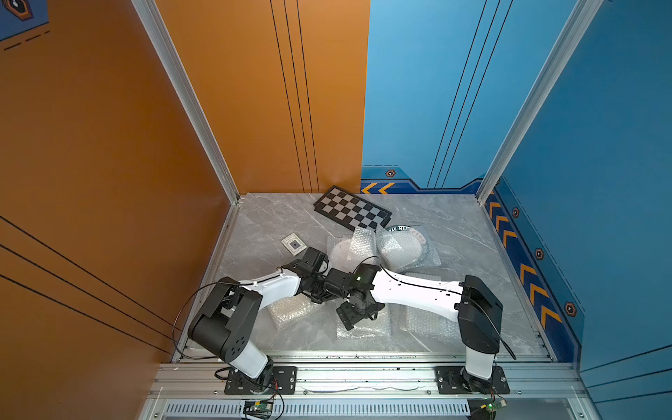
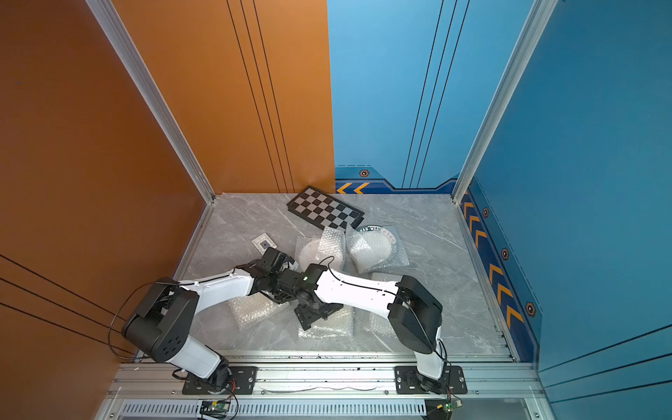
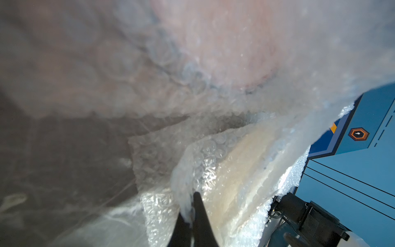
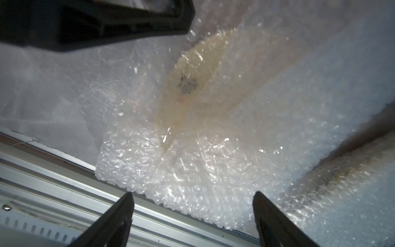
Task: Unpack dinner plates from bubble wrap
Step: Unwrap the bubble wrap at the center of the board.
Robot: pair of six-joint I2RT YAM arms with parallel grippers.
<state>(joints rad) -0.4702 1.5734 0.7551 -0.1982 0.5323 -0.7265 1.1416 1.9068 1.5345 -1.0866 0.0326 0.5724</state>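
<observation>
Left gripper (image 3: 190, 210): pinched shut on a bubble wrap (image 3: 213, 171) edge
Right gripper (image 4: 193, 193): jaws wide apart, empty; wrapped cream plate (image 4: 188, 85) just ahead
Progress: early; lettered plate (image 1: 400, 247) beyond both grippers half uncovered, other bundles wrapped

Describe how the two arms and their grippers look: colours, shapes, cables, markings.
Both the left arm and right arm have glossy white shells between boxy black joints, on black bolted base plates. A thin black cable runs along each. A green light glows near the right wrist. The left gripper and right gripper have plain black fingers tapering to points.
</observation>
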